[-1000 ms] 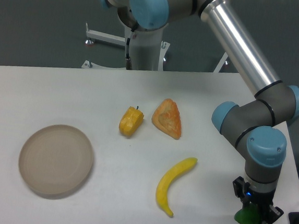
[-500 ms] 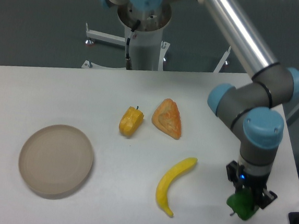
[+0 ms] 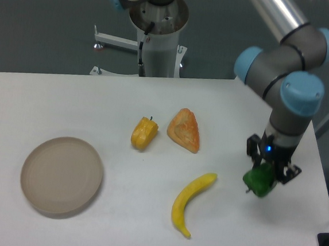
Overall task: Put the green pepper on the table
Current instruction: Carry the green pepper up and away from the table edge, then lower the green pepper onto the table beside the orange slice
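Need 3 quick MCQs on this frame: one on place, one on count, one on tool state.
1. Where is the green pepper?
A. on the plate
B. in the tool, right of the banana
C. beside the yellow pepper

2. How many yellow or orange food items lie on the table?
A. one
B. two
C. three

3. What state is the tool in?
A. shut on the green pepper
B. open above the plate
C. open, holding nothing

Key: 1 B, the pepper hangs at the tool, right of the banana. 2 C, yellow pepper, orange wedge-shaped piece and banana. 3 A, the fingers clasp the pepper.
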`<state>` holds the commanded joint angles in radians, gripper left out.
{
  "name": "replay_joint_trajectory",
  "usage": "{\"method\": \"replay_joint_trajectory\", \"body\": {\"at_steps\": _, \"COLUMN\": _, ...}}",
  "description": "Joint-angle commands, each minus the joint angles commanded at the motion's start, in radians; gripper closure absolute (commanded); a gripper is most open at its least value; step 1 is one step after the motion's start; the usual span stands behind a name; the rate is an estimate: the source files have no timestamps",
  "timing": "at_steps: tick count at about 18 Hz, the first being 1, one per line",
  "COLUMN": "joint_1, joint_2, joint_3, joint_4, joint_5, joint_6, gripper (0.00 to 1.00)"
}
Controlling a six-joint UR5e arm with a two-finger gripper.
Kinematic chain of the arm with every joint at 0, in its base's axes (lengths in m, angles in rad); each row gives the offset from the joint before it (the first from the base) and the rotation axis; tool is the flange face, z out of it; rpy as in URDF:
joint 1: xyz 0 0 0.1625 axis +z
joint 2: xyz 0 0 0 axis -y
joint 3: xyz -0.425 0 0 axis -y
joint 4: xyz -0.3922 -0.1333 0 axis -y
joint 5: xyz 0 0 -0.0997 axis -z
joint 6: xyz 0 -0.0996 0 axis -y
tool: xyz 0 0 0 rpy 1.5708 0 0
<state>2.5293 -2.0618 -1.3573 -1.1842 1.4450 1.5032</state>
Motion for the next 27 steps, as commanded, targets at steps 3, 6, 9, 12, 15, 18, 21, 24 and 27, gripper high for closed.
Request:
{"method": "replay_joint_trajectory", "body": {"at_steps": 3, "joint_1": 0.029, "joint_2": 0.017, "joint_3": -0.063, "joint_4": 0.0, "joint_5": -0.003, "joint_6": 0.042, "gripper": 0.75}}
{"method": "replay_joint_trajectory", "body": {"at_steps": 6, "joint_1": 0.055, "joint_2": 0.034, "joint_3": -0.124, "joint_4": 0.0, "joint_5": -0.018, "joint_6": 0.043, "gripper": 0.75}}
{"method": "replay_joint_trajectory", "body": {"at_steps": 9, "joint_1": 0.078, "joint_2": 0.035, "joint_3": -0.147, "joint_4": -0.015, "joint_5": -0.101, "joint_6": 0.043, "gripper": 0.75}}
{"method": "replay_joint_trajectory", "body": {"at_steps": 12, "joint_1": 0.092, "joint_2": 0.035, "joint_3": -0.172, "joint_4": -0.02, "joint_5": -0.147, "joint_6": 0.042, "gripper": 0.75}}
{"method": "replay_joint_trajectory", "body": {"at_steps": 15, "joint_1": 0.1, "joint_2": 0.034, "joint_3": -0.184, "joint_4": -0.02, "joint_5": -0.175, "joint_6": 0.04, "gripper": 0.75}}
{"method": "replay_joint_trajectory", "body": {"at_steps": 18, "joint_1": 0.1, "joint_2": 0.034, "joint_3": -0.197, "joint_4": -0.02, "joint_5": -0.183, "joint_6": 0.042, "gripper": 0.75}}
{"method": "replay_joint_trajectory", "body": {"at_steps": 21, "joint_1": 0.1, "joint_2": 0.032, "joint_3": -0.197, "joint_4": -0.02, "joint_5": -0.193, "joint_6": 0.042, "gripper": 0.74}}
{"method": "replay_joint_trajectory", "body": {"at_steps": 24, "joint_1": 0.1, "joint_2": 0.032, "joint_3": -0.198, "joint_4": -0.018, "joint_5": -0.193, "joint_6": 0.04, "gripper": 0.74}}
{"method": "replay_joint_trajectory", "body": {"at_steps": 27, "joint_1": 0.1, "joint_2": 0.029, "joint_3": -0.203, "joint_4": -0.017, "joint_5": -0.193, "joint_6": 0.04, "gripper": 0.74}}
